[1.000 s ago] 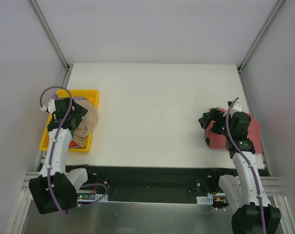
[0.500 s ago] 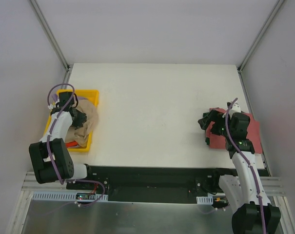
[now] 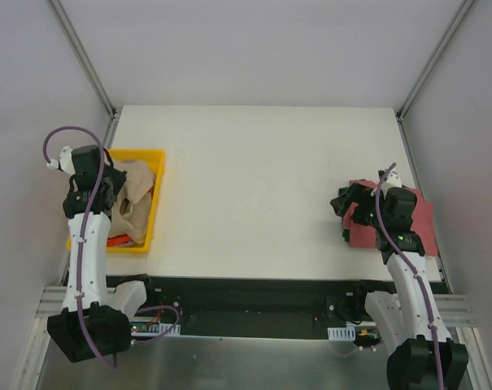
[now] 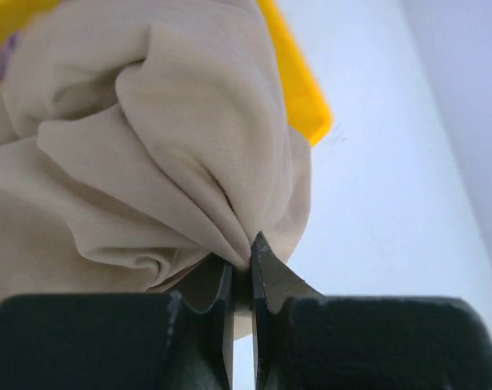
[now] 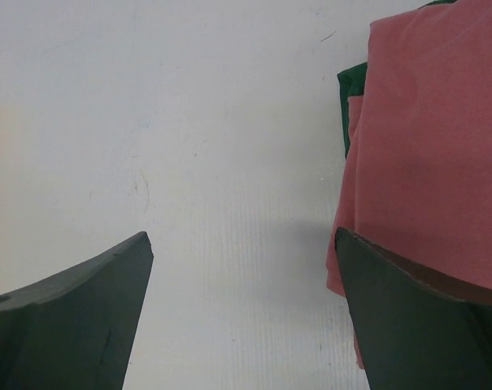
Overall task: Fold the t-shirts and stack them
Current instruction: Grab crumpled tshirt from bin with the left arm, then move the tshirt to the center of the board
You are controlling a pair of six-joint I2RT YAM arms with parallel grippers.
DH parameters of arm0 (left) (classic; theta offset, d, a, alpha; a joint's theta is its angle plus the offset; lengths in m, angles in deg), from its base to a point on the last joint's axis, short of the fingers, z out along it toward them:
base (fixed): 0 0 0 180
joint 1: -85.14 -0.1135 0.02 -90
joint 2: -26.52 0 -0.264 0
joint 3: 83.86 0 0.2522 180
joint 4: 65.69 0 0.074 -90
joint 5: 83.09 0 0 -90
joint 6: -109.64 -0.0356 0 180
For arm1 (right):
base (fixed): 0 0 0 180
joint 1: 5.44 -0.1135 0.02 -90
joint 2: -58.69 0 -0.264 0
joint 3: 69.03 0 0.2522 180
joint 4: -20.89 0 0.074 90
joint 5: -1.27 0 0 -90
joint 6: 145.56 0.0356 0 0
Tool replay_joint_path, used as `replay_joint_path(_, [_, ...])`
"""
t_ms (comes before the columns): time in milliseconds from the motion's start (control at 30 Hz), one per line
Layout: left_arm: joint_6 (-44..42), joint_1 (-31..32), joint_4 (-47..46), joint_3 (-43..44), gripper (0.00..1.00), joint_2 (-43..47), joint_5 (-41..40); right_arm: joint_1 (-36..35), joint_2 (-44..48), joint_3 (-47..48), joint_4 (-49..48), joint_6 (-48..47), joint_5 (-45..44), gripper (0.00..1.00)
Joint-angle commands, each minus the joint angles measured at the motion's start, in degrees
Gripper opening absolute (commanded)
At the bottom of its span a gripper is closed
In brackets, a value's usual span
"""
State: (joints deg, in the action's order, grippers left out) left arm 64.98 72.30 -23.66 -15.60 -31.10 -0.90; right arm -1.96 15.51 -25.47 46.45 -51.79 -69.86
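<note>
From above, my left gripper [image 3: 110, 192] sits over the yellow bin [image 3: 150, 153] at the table's [image 3: 254, 179] left edge, with the tan shirt [image 3: 137, 197] bunched and raised above the rim. I judge I am lifting it out so it can be spread on the open table for folding. An orange shirt [image 3: 115, 240] shows at the near end of the bin, underneath. My right gripper [image 3: 344, 209] hovers at the left edge of the folded red shirt [image 3: 422, 216], which lies at the table's right edge, probably as the base of the stack. In the left wrist view, the jaws are pinched tight on a ridge of tan cloth, and the rest hangs in loose folds in front of the bin. In the right wrist view, the fingers [image 5: 91, 301] are spread wide and hold nothing. The red shirt lies just beside the right finger, and a dark green edge [image 5: 347, 101] peeks from under it; I cannot tell what that is.
</note>
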Motion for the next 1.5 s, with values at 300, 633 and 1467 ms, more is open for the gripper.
replay_joint_path(300, [-8.8, -0.3, -3.9, 27.9, 0.00, 4.2, -1.8, -0.1, 3.7, 1.6, -1.0, -1.4, -0.5, 0.96])
replay_joint_path(633, [-12.6, 2.9, -7.3, 49.4, 0.00, -11.7, 35.9, -0.1, 5.3, 3.6, -0.9, -0.4, -2.4, 0.96])
replay_joint_path(1467, [-28.1, 30.2, -4.5, 57.6, 0.00, -32.3, 46.4, -0.1, 9.9, 7.4, 6.8, -2.3, -1.6, 0.96])
